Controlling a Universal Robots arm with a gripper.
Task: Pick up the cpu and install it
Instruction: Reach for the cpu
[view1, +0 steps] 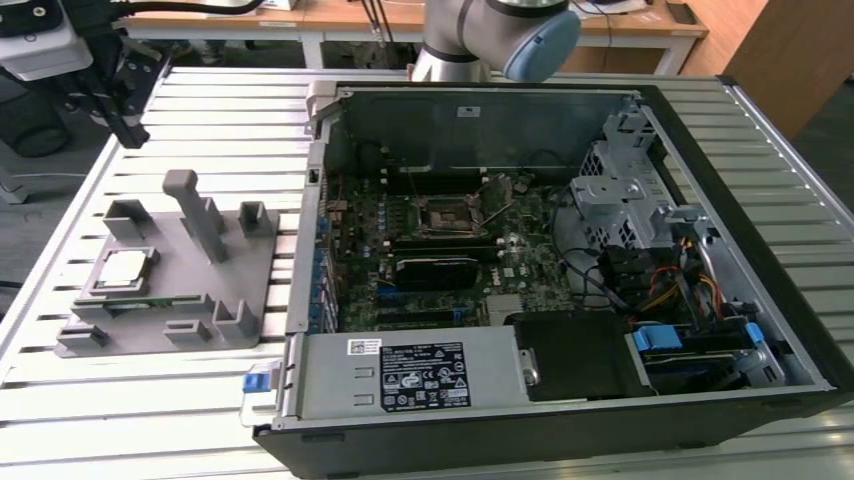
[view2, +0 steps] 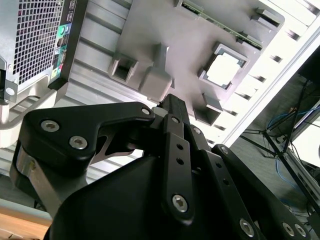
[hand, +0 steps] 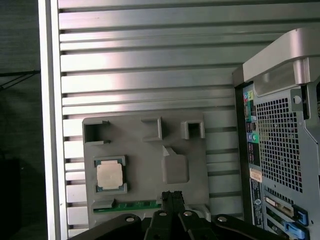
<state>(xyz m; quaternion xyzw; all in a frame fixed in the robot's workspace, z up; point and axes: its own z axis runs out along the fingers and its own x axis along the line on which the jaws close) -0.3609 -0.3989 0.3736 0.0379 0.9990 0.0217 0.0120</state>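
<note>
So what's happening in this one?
The arm's gripper hangs over the slatted table near the grey fixture, fingers together and holding nothing. The cpu lies in its pocket on that fixture, untouched. In the exterior view, the open computer case stands to the fixture's right, and the cpu is not yet in the motherboard socket.

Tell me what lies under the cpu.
The cpu rests in a framed square pocket of the grey fixture, which lies on the slatted table. The pocket's floor beneath the chip is covered, so it cannot be seen.
</note>
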